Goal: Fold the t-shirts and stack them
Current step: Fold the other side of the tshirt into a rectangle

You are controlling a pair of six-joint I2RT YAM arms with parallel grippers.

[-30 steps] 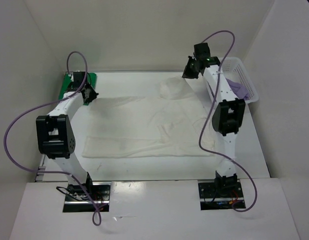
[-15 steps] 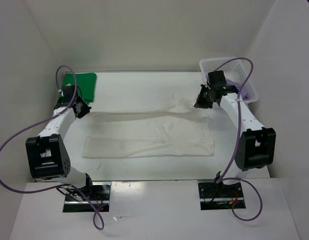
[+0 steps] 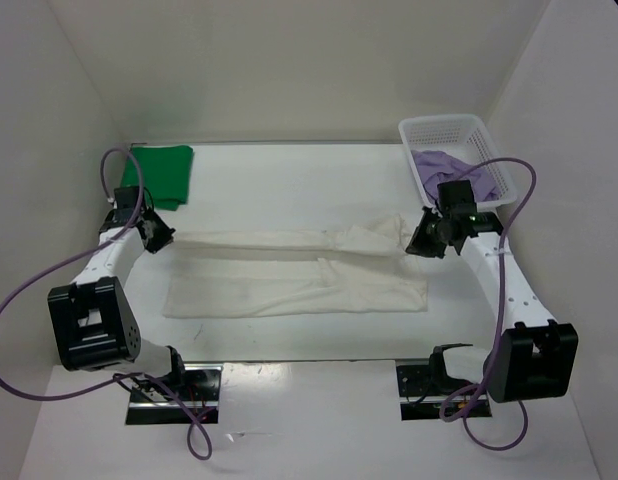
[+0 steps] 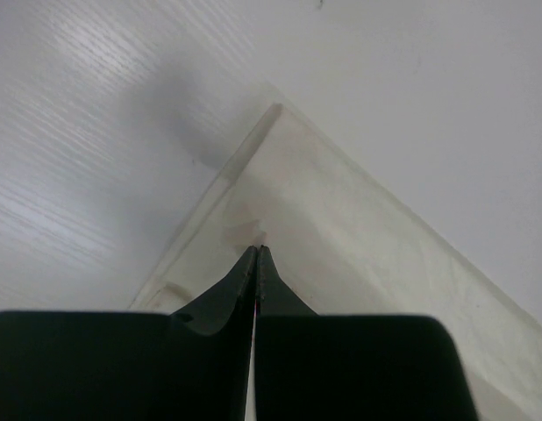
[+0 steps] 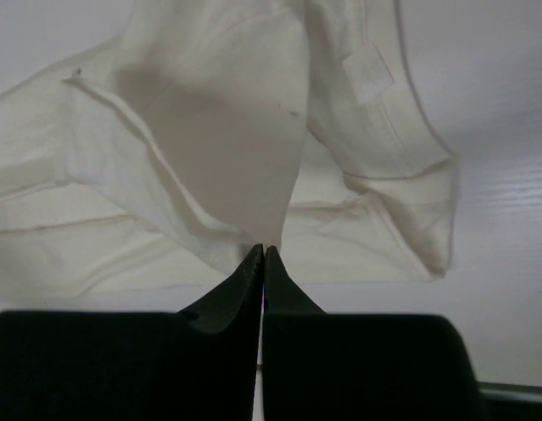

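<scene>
The white t-shirt [image 3: 299, 285] lies stretched left to right across the middle of the table, its far part lifted into a long fold. My left gripper [image 3: 159, 237] is shut on the shirt's left far corner; in the left wrist view the fingertips [image 4: 256, 250] pinch the pale cloth [image 4: 341, 219]. My right gripper [image 3: 421, 242] is shut on the right far end, where cloth [image 5: 218, 132] rises into the closed tips [image 5: 263, 250]. The green t-shirt [image 3: 161, 175] lies folded at the back left. The purple t-shirt [image 3: 444, 164] sits crumpled in the basket.
A white mesh basket [image 3: 489, 140] stands at the back right, just behind the right arm. White walls close in the table on the left, back and right. Purple cables loop off both arms.
Both grippers have come toward the near edge and slightly outward, drawing the white shirt's far edge forward into a long fold. The right arm has moved away from the basket, uncovering the purple shirt.
</scene>
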